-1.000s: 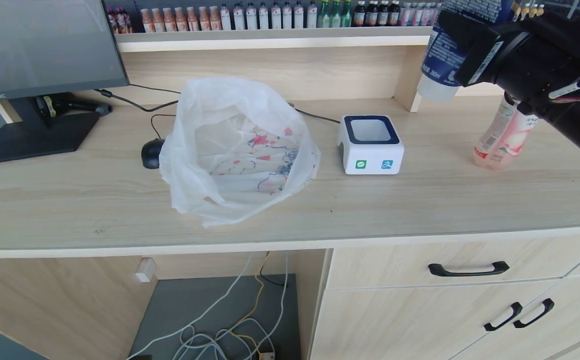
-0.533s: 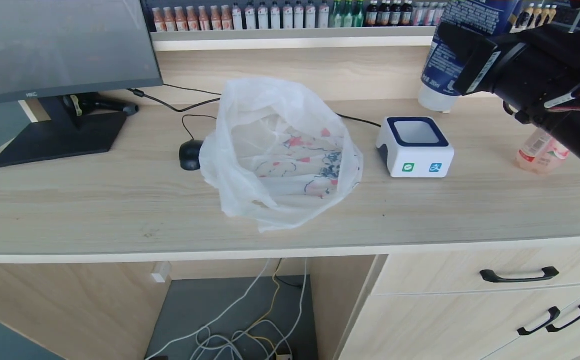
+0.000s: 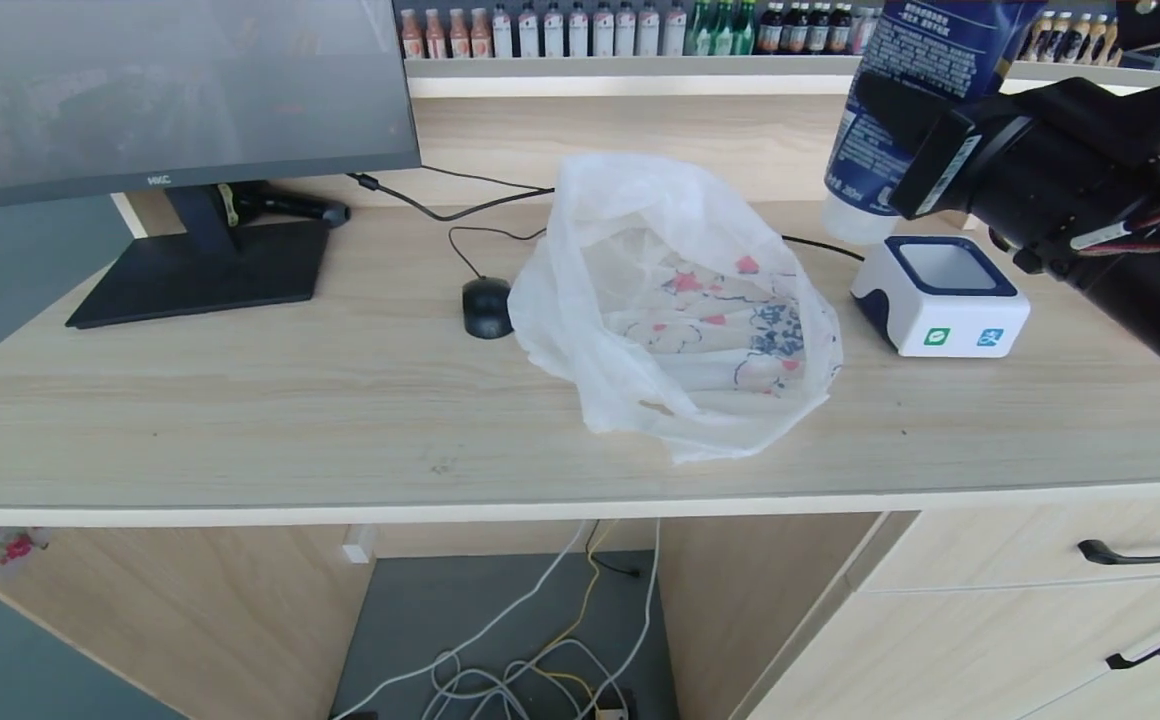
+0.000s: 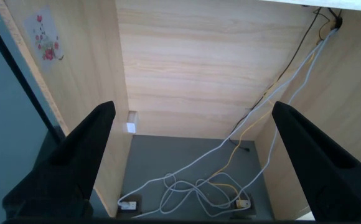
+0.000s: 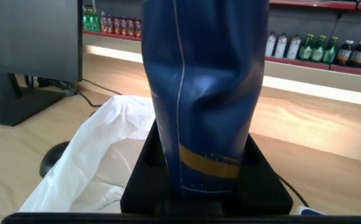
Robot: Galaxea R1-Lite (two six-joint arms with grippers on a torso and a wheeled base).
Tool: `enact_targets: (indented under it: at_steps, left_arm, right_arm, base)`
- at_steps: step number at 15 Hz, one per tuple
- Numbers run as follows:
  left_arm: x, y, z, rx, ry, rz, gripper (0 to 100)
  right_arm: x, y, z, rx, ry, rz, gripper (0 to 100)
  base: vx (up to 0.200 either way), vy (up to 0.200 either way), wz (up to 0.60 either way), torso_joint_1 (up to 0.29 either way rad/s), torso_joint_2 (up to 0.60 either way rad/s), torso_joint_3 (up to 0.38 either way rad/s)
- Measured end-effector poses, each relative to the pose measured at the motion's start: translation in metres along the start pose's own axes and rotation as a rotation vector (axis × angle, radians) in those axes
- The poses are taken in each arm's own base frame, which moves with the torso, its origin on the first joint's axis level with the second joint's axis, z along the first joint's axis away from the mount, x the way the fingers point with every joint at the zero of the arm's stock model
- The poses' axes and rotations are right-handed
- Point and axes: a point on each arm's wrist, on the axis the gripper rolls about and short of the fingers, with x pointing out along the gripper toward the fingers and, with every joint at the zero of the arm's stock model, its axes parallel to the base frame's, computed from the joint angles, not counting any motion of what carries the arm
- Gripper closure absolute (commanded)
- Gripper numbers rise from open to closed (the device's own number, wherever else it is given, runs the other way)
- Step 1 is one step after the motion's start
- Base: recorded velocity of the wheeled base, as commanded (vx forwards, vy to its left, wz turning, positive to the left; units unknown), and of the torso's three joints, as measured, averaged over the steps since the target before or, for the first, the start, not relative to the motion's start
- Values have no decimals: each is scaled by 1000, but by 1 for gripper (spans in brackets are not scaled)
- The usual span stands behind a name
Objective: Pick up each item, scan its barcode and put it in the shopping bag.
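Note:
My right gripper (image 3: 915,125) is shut on a dark blue bottle (image 3: 905,70) with a white cap end pointing down. It holds the bottle in the air just behind the far left corner of the white barcode scanner (image 3: 940,300). In the right wrist view the blue bottle (image 5: 205,93) stands between the black fingers (image 5: 149,162). The white shopping bag (image 3: 680,300) sits open on the counter left of the scanner, with only its own printed pattern showing inside. My left gripper (image 4: 193,162) hangs open below the counter, facing the cables under it.
A monitor (image 3: 160,90) on a black stand is at the counter's far left, with a mouse (image 3: 487,307) beside the bag. A shelf of bottles (image 3: 640,25) runs along the back. Drawers (image 3: 1040,600) are below right, with loose cables (image 3: 520,660) under the counter.
The head camera has turned left, so everything has slid right and the pink bottle has left the picture. Relative to the scanner, the right gripper and blue bottle have moved left, from right of it.

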Motion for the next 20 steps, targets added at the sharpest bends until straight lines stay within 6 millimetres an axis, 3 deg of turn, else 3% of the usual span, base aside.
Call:
enact_targets:
  at_steps: [8, 15, 20]
  left_arm:
    - [0, 0, 0, 0, 0, 0, 0]
    - [0, 0, 0, 1, 0, 0, 0]
    - [0, 0, 0, 0, 0, 0, 0]
  right_arm:
    - [4, 1, -2, 2, -4, 1, 100]
    - [35, 14, -21, 54, 3, 27, 100]
    - [65, 53, -44, 146, 20, 74, 100]
  base:
    - [0, 0, 0, 0, 0, 0]
    - [0, 0, 0, 0, 0, 0]
    - [0, 0, 0, 0, 0, 0]
